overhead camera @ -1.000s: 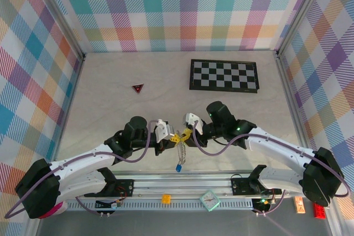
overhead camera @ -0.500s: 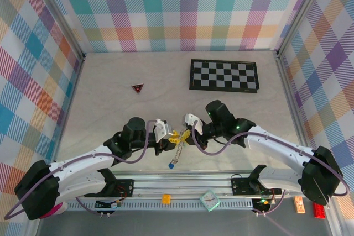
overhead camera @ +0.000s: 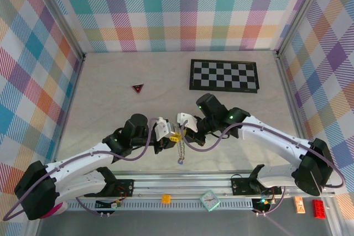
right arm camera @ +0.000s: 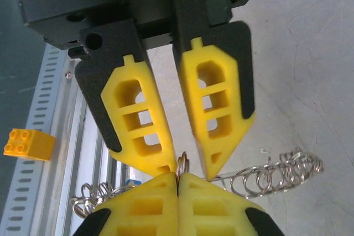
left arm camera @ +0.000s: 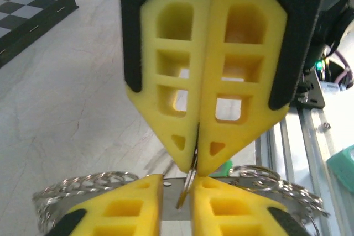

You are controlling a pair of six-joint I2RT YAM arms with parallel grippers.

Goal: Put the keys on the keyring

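Right hand [right arm camera: 178, 186] clamps the thin keyring [right arm camera: 182, 162] — left hand [right arm camera: 189, 167] stands slightly parted around it.

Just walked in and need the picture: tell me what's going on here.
Both arms meet in the middle of the table, close to the near edge. The right hand is shut on a thin metal piece; I cannot tell whether it is ring or key. The left hand faces it tip to tip, its fingers a narrow gap apart with metal between them. A silvery chain runs from the hands toward the near edge, with the blue key at its end.
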